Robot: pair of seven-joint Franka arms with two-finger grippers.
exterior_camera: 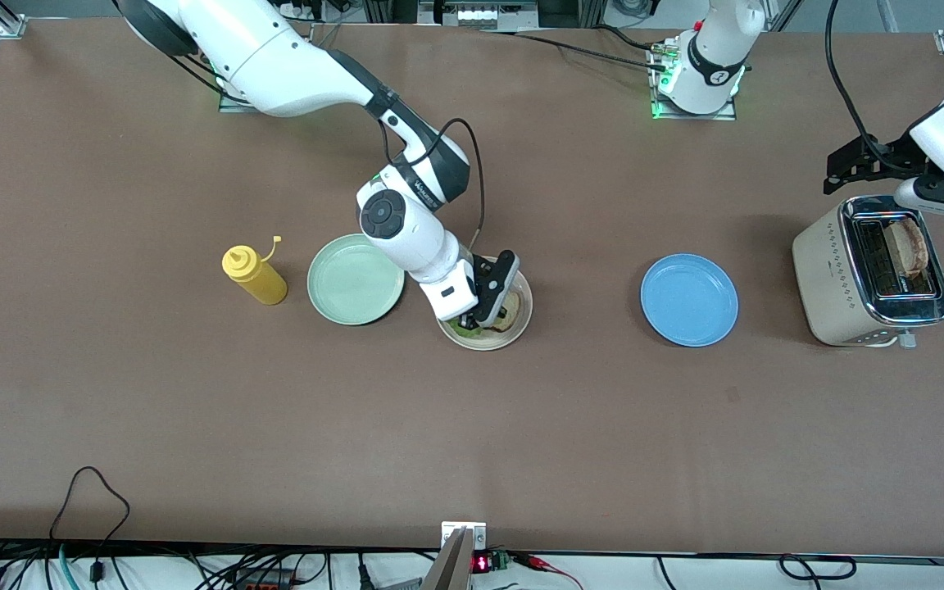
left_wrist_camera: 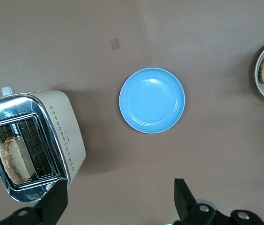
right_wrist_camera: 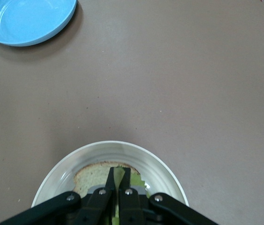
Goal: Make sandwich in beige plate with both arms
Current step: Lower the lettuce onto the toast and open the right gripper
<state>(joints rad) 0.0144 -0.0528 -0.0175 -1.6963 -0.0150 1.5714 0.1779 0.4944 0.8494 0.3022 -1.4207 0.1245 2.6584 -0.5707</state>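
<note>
Here's the beige plate (exterior_camera: 524, 315) at mid-table, holding one bread slice (right_wrist_camera: 91, 178) with green lettuce (right_wrist_camera: 133, 180) on top of it — no second slice on it yet. The right gripper (exterior_camera: 474, 321) is over that plate, its fingers (right_wrist_camera: 110, 180) pinched together with the lettuce between the tips. Whether the tips touch the bread can't be told.

Beside the plate, toward the right arm's end, sits the mint plate (exterior_camera: 356, 279), and past it a yellow squeeze bottle (exterior_camera: 254, 274) standing upright on the table. Toward the left arm's end lies the blue plate (exterior_camera: 689, 299), well apart from the beige one.

Further that way stands the toaster (exterior_camera: 828, 274), a slice of toast (exterior_camera: 907, 246) upright in one slot. The left gripper (left_wrist_camera: 118, 199) hangs over the table by the toaster, fingers (left_wrist_camera: 52, 204) spread wide, holding nothing and touching nothing; the left arm waits there.
</note>
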